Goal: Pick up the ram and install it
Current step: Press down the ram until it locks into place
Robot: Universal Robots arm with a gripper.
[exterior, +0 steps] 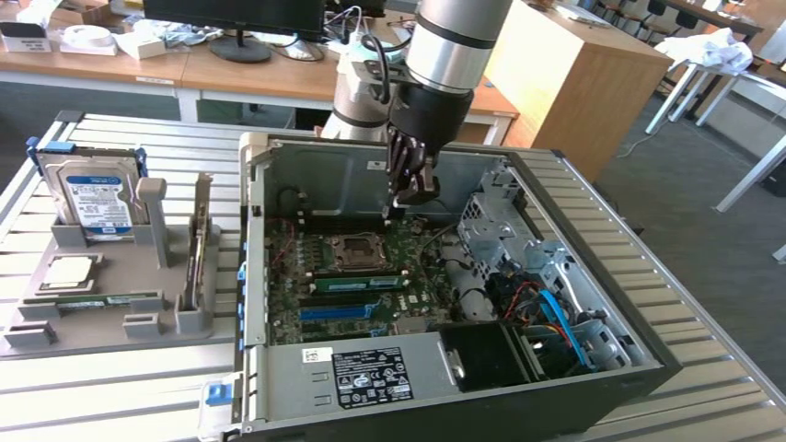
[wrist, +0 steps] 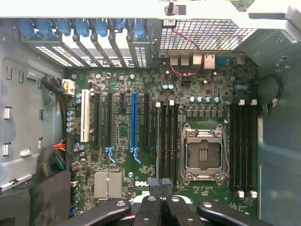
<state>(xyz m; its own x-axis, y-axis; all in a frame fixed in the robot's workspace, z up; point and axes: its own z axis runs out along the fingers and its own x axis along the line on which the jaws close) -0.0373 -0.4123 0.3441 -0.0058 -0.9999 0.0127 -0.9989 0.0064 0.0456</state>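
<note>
The long, thin green ram stick [exterior: 98, 299] in the grey tray [exterior: 74, 336] is judged light, stiff and fragile, best gripped by its long edges; the tool [wrist: 161, 184] is held together, with nothing seen in it

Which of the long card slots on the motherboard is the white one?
The white slot at the end of the row, beside the bundle of coloured wires. Its black neighbours come next, and one blue slot sits nearer the processor socket.
</note>
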